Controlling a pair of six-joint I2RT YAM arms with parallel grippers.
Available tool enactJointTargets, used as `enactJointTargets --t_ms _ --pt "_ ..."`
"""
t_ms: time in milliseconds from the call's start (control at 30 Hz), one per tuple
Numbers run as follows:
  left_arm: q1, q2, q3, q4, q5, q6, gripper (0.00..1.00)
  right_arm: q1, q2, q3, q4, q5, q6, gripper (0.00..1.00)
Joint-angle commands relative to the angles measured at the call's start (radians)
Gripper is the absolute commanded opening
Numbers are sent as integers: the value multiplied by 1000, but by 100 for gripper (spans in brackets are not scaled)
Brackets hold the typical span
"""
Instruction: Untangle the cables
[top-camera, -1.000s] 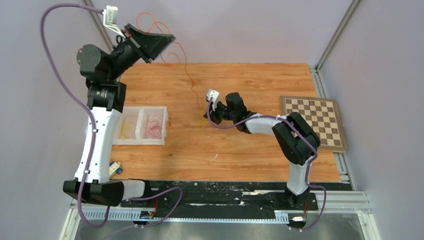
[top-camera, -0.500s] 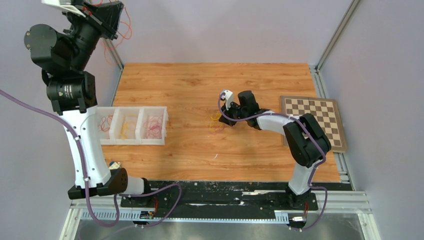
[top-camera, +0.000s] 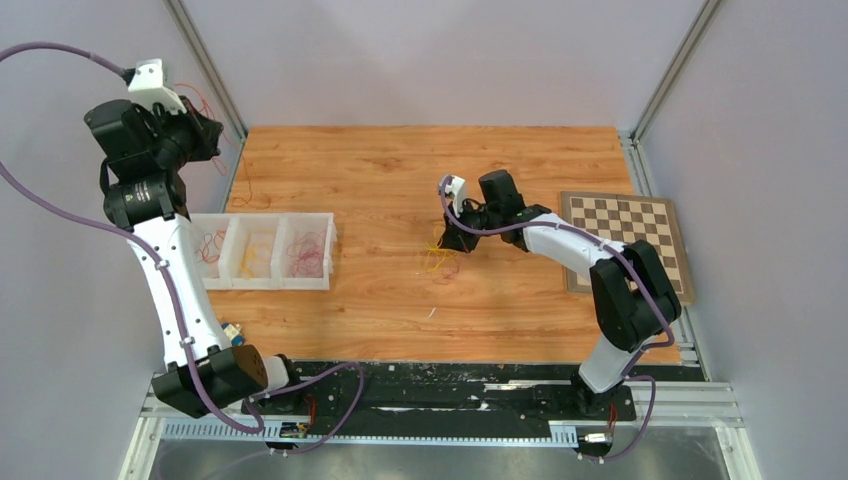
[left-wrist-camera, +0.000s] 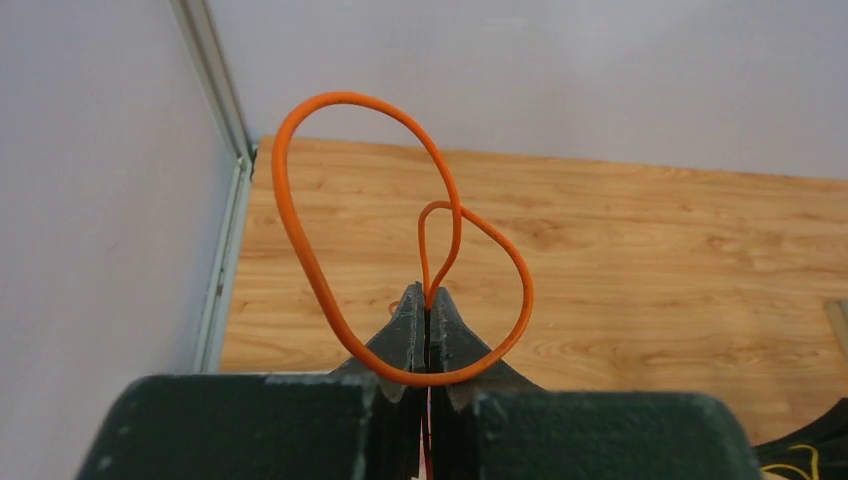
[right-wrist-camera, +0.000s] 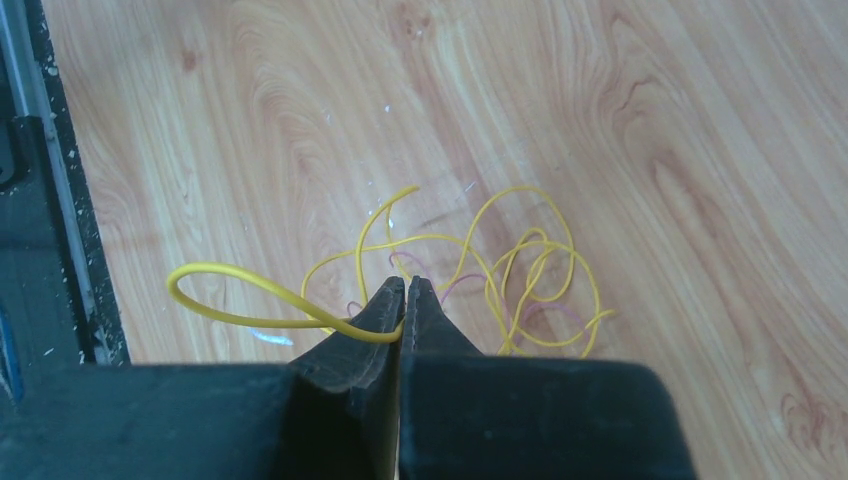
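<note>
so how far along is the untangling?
Done: sorted strands lie in the bin's three compartments. In hand: left jaws shut on the orange cable, lifted clear; right jaws shut on a yellow cable. Left: yellow-pink tangle on the table.

Lab — walled wooden bench (top-camera: 400, 170), checkerboard (top-camera: 627, 247), aluminium rails (top-camera: 672, 70).

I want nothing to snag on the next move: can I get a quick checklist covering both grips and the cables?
1. Is the left gripper shut on the orange cable: ok.
2. Is the orange cable apart from the pile: ok.
3. Is the right gripper shut on the yellow cable: ok.
4. Is the yellow cable free of the pink strand: not ok, the loops overlap.
5. Which tray compartment takes orange: cannot tell.
</note>
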Motion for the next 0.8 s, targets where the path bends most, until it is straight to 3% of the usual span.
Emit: enactJointTargets --t_ms 0,233,767 --pt "78 -57 -35 18 66 118 0 -6 -43 30 -92 -27 -32 0" --pt "204 -37 -66 22 -14 155 0 -11 -43 33 -123 -22 -33 0" --pt "371 -39 -351 280 78 217 0 -12 5 68 -166 -29 -33 0"
